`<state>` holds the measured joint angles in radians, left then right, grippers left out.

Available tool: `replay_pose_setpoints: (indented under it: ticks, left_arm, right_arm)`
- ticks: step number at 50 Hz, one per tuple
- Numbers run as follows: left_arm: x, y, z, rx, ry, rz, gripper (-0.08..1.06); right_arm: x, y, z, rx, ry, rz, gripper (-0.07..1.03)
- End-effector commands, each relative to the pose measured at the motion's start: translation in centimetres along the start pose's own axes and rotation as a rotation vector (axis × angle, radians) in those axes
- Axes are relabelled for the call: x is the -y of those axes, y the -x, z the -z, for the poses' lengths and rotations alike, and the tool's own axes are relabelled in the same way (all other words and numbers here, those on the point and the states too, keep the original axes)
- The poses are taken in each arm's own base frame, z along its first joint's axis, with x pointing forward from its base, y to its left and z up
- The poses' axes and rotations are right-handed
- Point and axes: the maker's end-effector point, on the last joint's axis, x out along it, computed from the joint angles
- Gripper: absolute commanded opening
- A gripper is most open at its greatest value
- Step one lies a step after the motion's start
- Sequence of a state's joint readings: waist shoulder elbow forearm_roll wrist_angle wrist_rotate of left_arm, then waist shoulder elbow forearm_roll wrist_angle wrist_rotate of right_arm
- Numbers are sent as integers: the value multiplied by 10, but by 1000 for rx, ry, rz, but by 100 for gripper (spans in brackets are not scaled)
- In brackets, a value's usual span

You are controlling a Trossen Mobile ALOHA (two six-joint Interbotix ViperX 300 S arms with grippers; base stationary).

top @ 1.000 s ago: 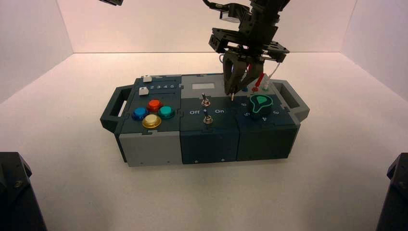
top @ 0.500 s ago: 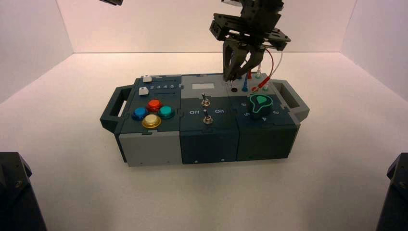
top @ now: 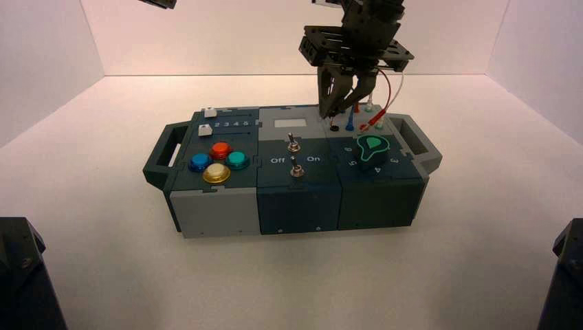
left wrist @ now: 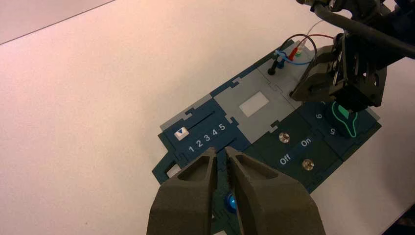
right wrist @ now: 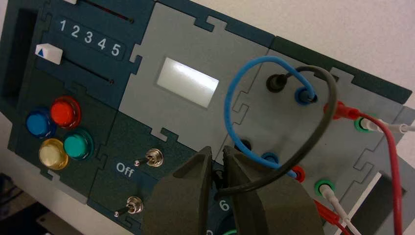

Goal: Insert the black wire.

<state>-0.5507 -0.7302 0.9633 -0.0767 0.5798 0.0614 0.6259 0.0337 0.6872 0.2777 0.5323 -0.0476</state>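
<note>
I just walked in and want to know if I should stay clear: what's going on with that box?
The robot's right gripper holds one end of the black wire just above the box's near black socket; its other end sits in the far black socket. It doesn't look plugged in yet. The left gripper waits over the box's left side.

Glossy plastic buttons point(right wrist: 64, 113) beside shiny metal toggle switches point(right wrist: 154, 157).

The buttons near me are red point(right wrist: 63, 113), blue point(right wrist: 40, 123), green point(right wrist: 78, 144) and yellow point(right wrist: 53, 154); my wire point(right wrist: 313, 142) seems dark grey, its looping neighbour point(right wrist: 228, 103) bright blue.
</note>
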Motion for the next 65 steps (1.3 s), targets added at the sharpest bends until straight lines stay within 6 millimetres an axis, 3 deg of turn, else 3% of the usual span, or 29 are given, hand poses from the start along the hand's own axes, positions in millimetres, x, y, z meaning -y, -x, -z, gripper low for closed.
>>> replay_pose_setpoints:
  ticks: [1, 65]
  left_arm:
    - [1, 6, -16, 43, -9, 2, 12]
    - [1, 6, -17, 47, -15, 0, 12]
  right_arm:
    - [-7, 12, -14, 59, 22, -5, -2]
    - [4, 1, -19, 59, 98, 54, -2]
